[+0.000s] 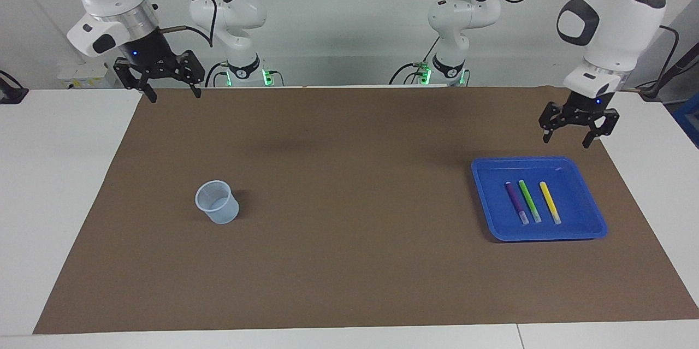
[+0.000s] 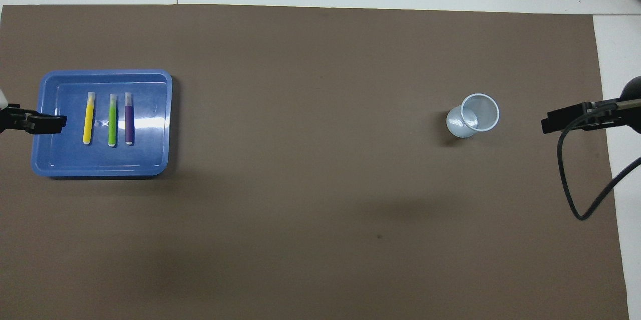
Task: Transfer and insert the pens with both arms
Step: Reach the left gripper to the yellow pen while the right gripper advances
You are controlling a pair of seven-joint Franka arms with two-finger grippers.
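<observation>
Three pens lie side by side in a blue tray: purple, green and yellow. My left gripper hangs open in the air over the tray's edge at the left arm's end, touching nothing. My right gripper is open and empty, raised over the brown mat's edge at the right arm's end.
A pale translucent cup stands upright on the brown mat toward the right arm's end. Two smaller idle arms with green lights stand at the robots' side. A black cable hangs from the right wrist.
</observation>
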